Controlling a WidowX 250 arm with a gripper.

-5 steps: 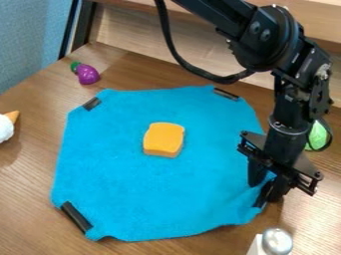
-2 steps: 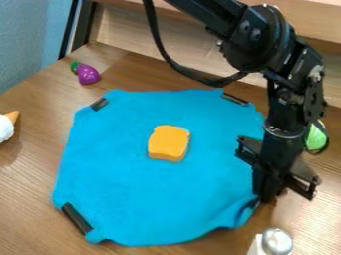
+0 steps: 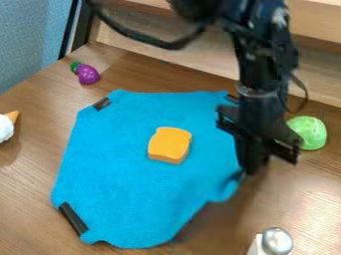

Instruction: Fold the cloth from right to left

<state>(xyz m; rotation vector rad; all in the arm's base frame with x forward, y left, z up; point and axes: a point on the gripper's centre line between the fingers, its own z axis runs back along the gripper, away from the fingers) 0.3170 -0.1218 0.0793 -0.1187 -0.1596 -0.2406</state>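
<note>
1. One blue cloth [image 3: 126, 174] lay mostly flat on the worktop [image 3: 30, 199], an orange block [image 3: 170, 145] near its middle.
2. The hand [image 3: 250, 171], its fingers pinched together, gripped the cloth's bunched right edge.

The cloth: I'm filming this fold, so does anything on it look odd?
The orange block on the cloth looks odd: it could get trapped in the fold. The puckered edge by the gripper is probably just folding.

Black robot arm, rounded joint housing, slim cylindrical forearm with greyish ring, loose black cable, angular end effector [image 3: 252, 169]
</note>
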